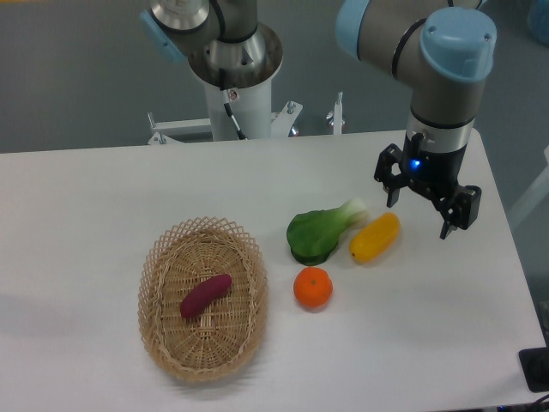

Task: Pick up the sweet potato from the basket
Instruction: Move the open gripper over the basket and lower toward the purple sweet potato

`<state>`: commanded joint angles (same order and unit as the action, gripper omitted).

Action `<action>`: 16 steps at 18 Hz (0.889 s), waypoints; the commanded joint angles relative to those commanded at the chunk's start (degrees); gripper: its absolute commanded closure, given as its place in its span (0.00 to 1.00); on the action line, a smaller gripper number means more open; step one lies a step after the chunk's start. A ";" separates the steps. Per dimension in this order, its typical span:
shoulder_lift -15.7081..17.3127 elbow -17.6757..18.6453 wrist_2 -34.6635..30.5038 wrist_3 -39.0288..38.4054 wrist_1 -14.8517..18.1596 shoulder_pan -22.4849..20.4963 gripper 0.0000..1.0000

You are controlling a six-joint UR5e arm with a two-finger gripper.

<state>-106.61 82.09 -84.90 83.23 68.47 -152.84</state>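
The sweet potato (206,295) lies diagonally in the middle of the basket (159,257), free of its scalloped rim. The gripper (422,216) hangs well apart, jaws spread and empty (beside the yellow vegetable (375,237)), near the table's (86,197) right edge.

Reddish-purple sweet potato (206,295); tan woven basket (157,273); white table (86,197)

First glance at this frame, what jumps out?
The wicker basket at front left, with the reddish-purple sweet potato lying alone inside it. To its right on the white table sits a bright cluster: a green leafy vegetable, a yellow vegetable and an orange. The gripper hangs open and empty at far right, well away from the basket.
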 joint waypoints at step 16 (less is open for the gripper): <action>3.08 5.98 0.44 -17.47 -0.09 7.90 0.00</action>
<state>-103.53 88.07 -84.46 65.77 68.38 -144.94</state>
